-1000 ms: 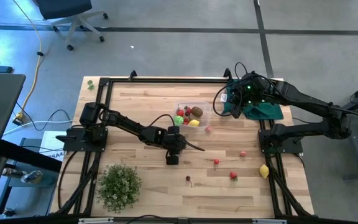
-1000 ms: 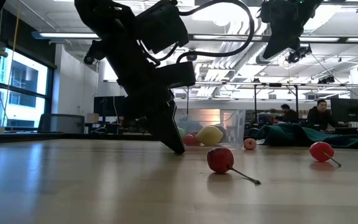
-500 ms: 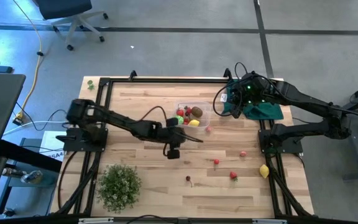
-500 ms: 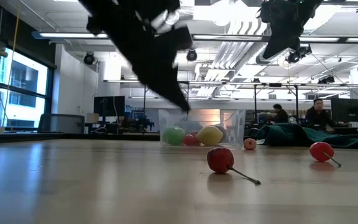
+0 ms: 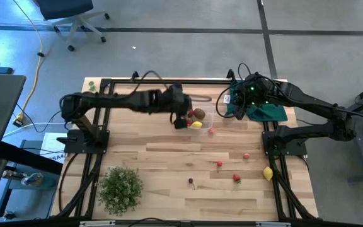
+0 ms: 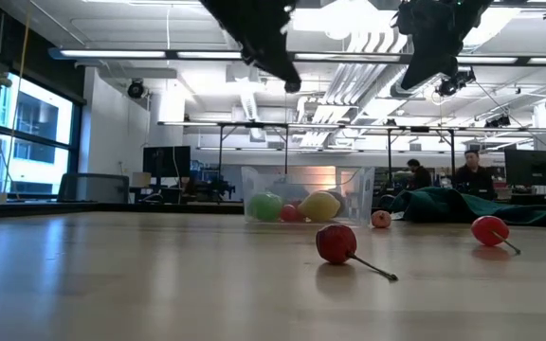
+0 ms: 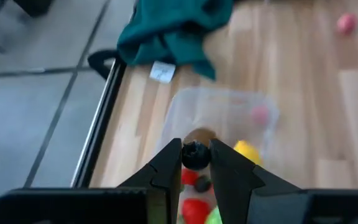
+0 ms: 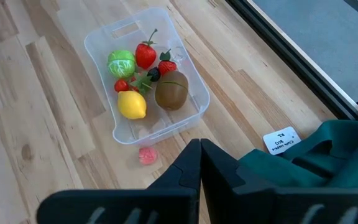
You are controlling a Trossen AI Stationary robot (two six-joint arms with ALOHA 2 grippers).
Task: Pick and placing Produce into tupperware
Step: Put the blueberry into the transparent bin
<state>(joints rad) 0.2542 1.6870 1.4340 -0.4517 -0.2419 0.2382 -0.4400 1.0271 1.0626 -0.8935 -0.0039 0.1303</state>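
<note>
Overhead — dark berry (image 7: 196,155) between left fingers (image 7: 166,169)

Left end effector (image 7: 196,157) pinches a small dark round fruit (image 7: 196,153) between its two dark fingers (image 7: 168,168), hanging above the clear tub (image 7: 219,109). In the tub: a brown kiwi (image 7: 199,135), a yellow lemon (image 7: 248,151), a red fruit (image 7: 193,209), a bit of green ball (image 7: 214,216). A pink fruit (image 7: 260,114) shows at the tub's far wall. Dark green cloth (image 7: 174,31) with a white tag (image 7: 161,72) lies beyond, over the black frame rail (image 7: 99,124). Another pink fruit (image 7: 346,23) sits far off on the wooden worktop (image 7: 303,93).
</note>
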